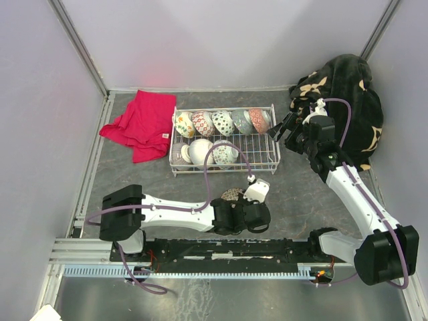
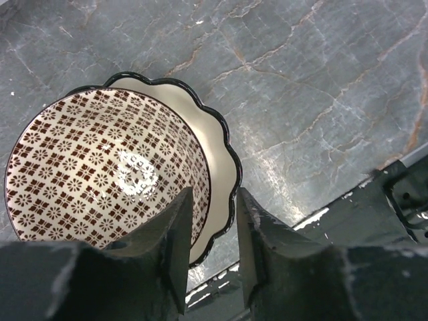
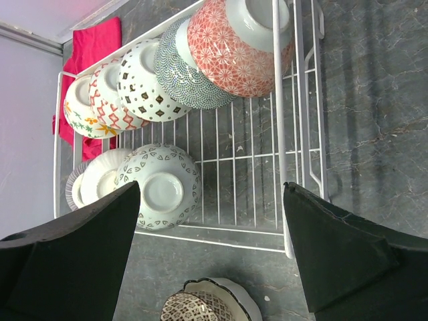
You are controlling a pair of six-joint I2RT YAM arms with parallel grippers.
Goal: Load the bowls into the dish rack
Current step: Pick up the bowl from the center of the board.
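Observation:
The white wire dish rack (image 1: 264, 159) holds a tilted back row of several patterned bowls (image 1: 221, 122) and three bowls in front (image 1: 204, 152). A brown-patterned bowl (image 2: 100, 167) sits nested in a white scalloped bowl (image 2: 219, 160) on the table just in front of the rack (image 1: 231, 195). My left gripper (image 2: 215, 194) stands over the near rims of this pair, jaws narrowly apart with both rims between them. My right gripper (image 3: 211, 185) is wide open and empty above the rack's right end (image 1: 284, 130). The nested pair also shows in the right wrist view (image 3: 207, 304).
A red cloth (image 1: 140, 124) lies left of the rack. A dark flowered blanket (image 1: 348, 93) is heaped in the back right corner. The black base rail (image 1: 221, 251) runs along the near edge. Grey walls close three sides.

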